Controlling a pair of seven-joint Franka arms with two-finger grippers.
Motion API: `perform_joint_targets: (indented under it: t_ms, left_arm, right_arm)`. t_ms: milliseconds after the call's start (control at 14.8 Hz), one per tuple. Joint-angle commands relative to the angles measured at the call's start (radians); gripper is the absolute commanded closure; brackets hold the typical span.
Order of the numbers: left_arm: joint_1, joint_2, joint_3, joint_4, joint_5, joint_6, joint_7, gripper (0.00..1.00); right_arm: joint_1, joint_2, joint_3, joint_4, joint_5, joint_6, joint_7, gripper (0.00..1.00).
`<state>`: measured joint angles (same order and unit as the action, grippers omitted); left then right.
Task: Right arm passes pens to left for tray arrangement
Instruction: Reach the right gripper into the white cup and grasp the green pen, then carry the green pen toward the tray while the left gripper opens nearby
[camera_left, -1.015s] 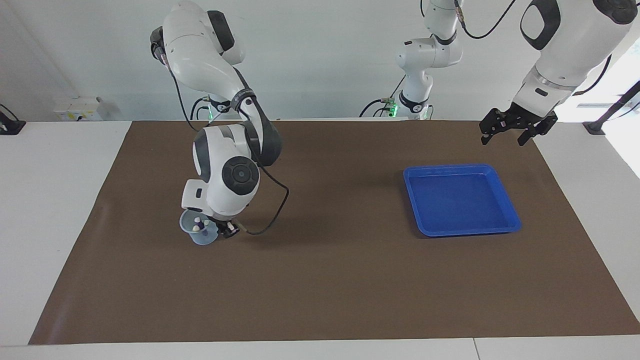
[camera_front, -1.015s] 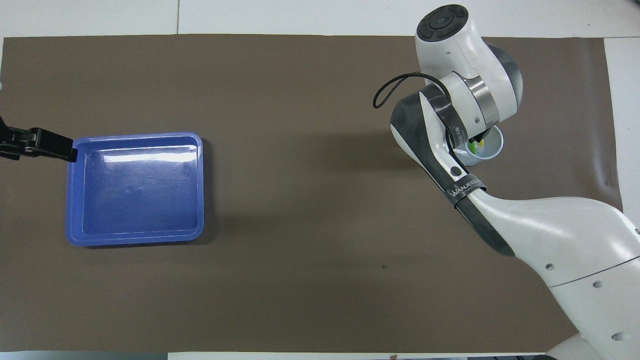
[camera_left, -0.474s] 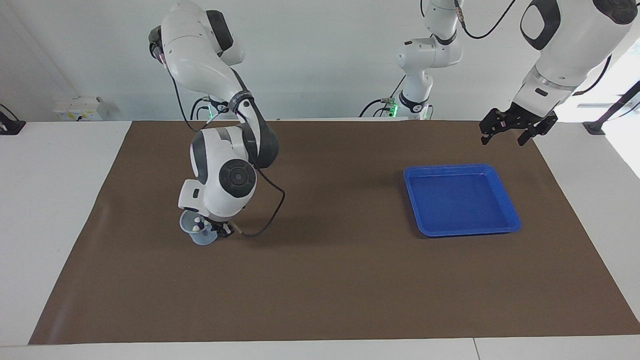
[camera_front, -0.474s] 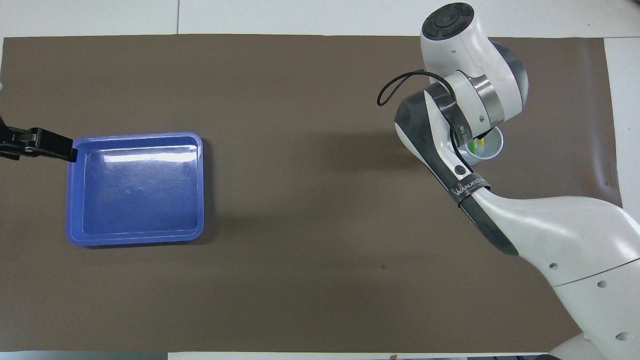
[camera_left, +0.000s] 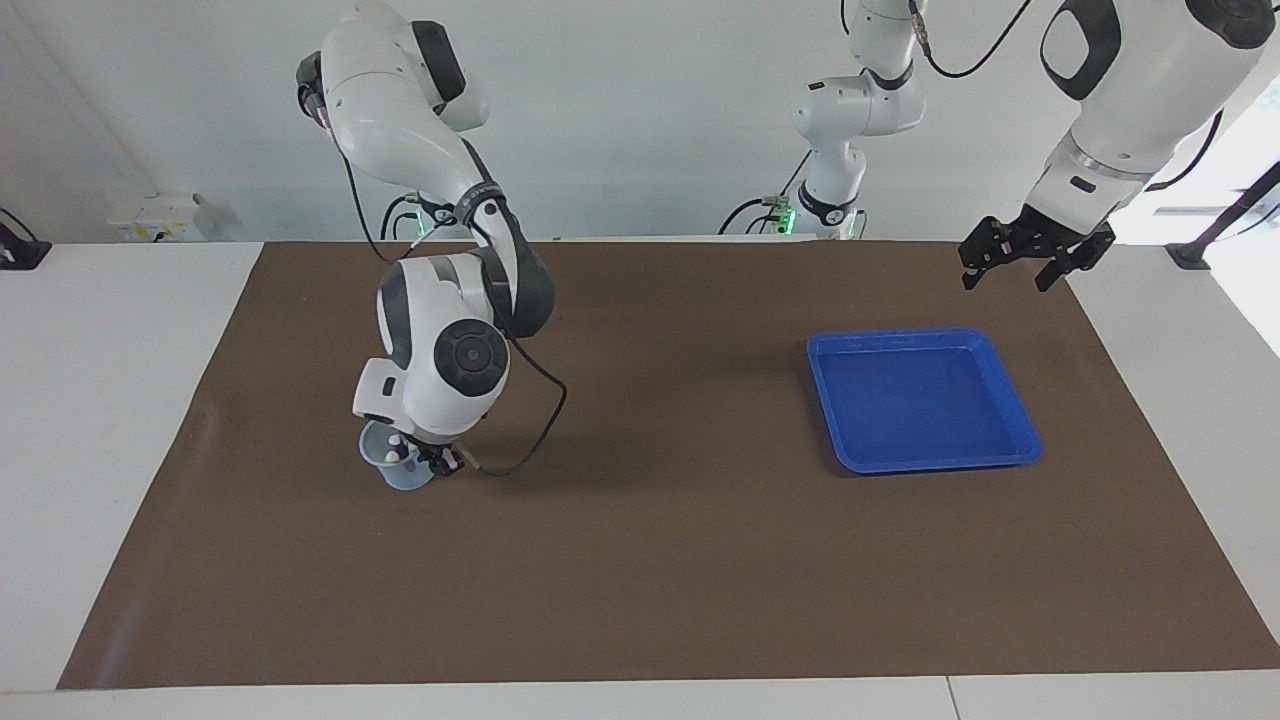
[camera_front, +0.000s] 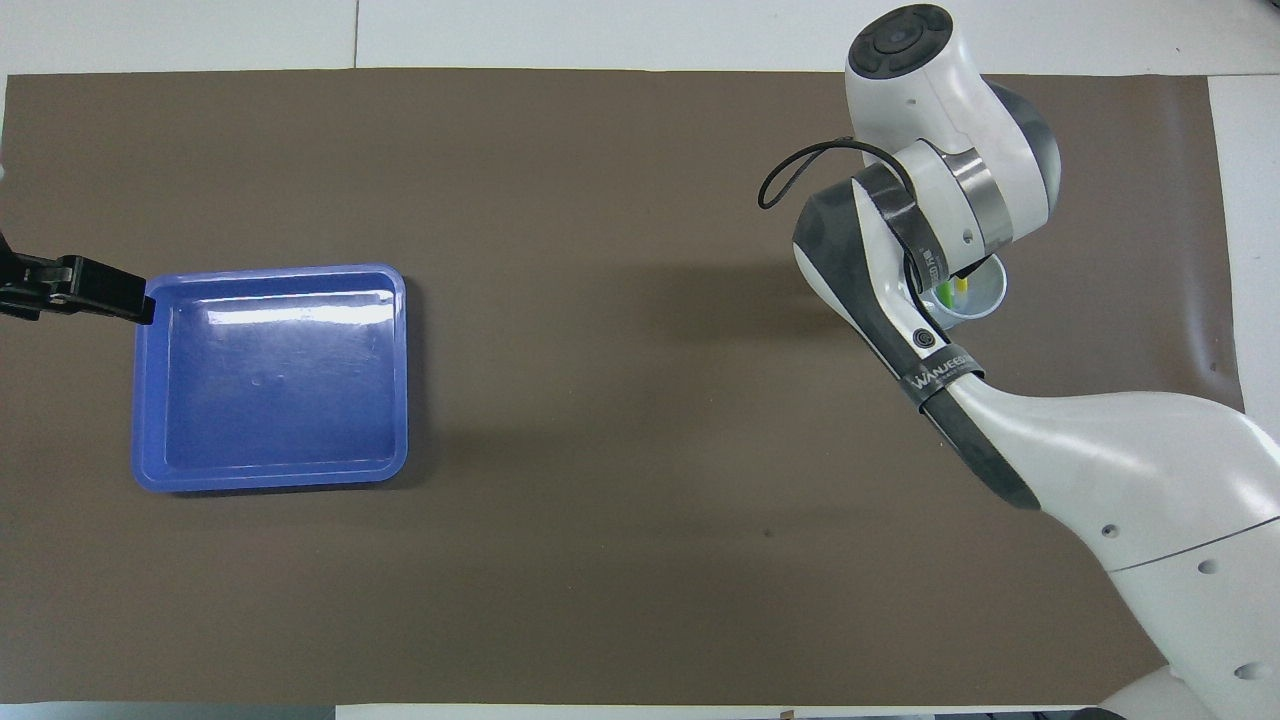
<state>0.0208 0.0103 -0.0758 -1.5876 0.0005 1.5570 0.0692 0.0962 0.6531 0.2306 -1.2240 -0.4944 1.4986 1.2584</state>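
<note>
The counter (camera_left: 100, 420) is white and carries a wide brown mat (camera_left: 680, 560) that covers most of its top. The right arm (camera_left: 440, 330) bends steeply down over the right arm's end of the mat, its wrist hiding most of what lies beneath. The left arm (camera_left: 1130, 100) waits, raised over the mat's corner at the left arm's end, close to the robots. The tray (camera_left: 1010, 400), glossy blue with a raised rim, sits flat on the mat toward the left arm's end, with nothing in it. The left pincer (camera_left: 1008, 268) hangs in the air over the mat just beside the tray's robot-side corner, its fingers spread wide and holding nothing. A small translucent bluish cup (camera_left: 400, 472) stands on the mat toward the right arm's end. The right pincer (camera_left: 436, 458) reaches down at the cup's rim; I cannot tell whether its fingers are clenched on anything. The pens (camera_front: 952, 291) stand inside the cup: 1 green and 1 yellow show in the overhead view, and a purple one (camera_left: 392, 456) with pale tips beside it shows in the facing view.
</note>
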Motion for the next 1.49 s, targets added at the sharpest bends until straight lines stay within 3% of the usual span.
perform_joint_targets:
  t_ms: [0, 271, 474, 745, 1083, 1422]
  left_arm:
    - [0.001, -0.007, 0.004, 0.001, -0.008, -0.015, -0.003, 0.00]
    - [0.002, -0.009, 0.004, 0.001, -0.008, -0.015, -0.003, 0.00]
    - [0.002, -0.007, 0.004, 0.001, -0.008, -0.015, -0.003, 0.00]
    - [0.002, -0.009, 0.004, 0.001, -0.008, -0.015, -0.003, 0.00]
    - [-0.002, -0.010, 0.004, -0.003, -0.008, -0.024, -0.008, 0.00]
    - [0.004, -0.041, 0.007, -0.034, -0.016, -0.032, -0.008, 0.00]
  right_arm:
    - [-0.013, -0.032, 0.012, -0.052, -0.023, 0.031, 0.029, 0.66]
    - [-0.013, -0.032, 0.012, -0.051, -0.024, 0.026, 0.026, 1.00]
    - [-0.013, -0.038, 0.012, -0.042, -0.024, 0.017, 0.021, 1.00]
    - [-0.016, -0.162, 0.016, -0.046, 0.019, -0.017, -0.026, 1.00]
    - [-0.027, -0.326, 0.003, -0.042, 0.224, -0.054, -0.082, 1.00]
    - [-0.038, -0.408, -0.005, -0.048, 0.488, 0.023, -0.070, 1.00]
